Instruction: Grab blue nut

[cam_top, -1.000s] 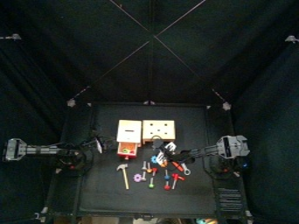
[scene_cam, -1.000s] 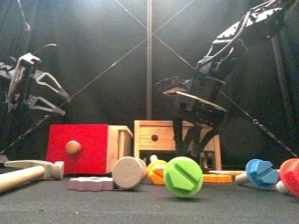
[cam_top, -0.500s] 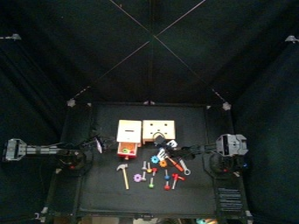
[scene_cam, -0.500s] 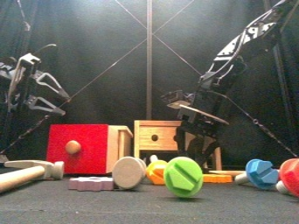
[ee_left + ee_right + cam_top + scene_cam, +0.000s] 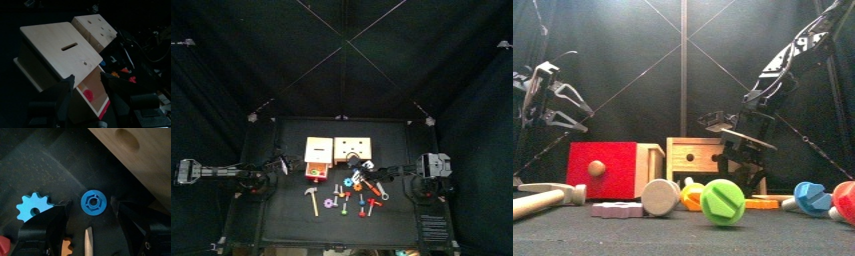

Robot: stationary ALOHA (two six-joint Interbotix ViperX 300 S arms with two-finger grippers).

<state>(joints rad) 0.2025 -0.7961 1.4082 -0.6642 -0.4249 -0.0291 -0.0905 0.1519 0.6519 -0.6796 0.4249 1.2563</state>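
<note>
- Blue nut (image 5: pixel 93 202): you see it lying flat on the black table (image 5: pixel 47 163), framed between the right gripper (image 5: pixel 90 210)'s two jaws in the right wrist view, just beside a pale wooden box (image 5: pixel 143 153).
- Your right gripper's jaws stand wide apart with nothing between them but the nut below; whether they touch it you cannot tell.
- A blue gear (image 5: pixel 30 208) lies near the nut, apart from it.
- Your left gripper (image 5: pixel 87 90) hangs at the table's left side, spread wide and empty, facing the red-fronted box (image 5: pixel 613 168).
- Green screw (image 5: pixel 722 201) and hammer (image 5: pixel 543 200) lie at the table's front.
</note>
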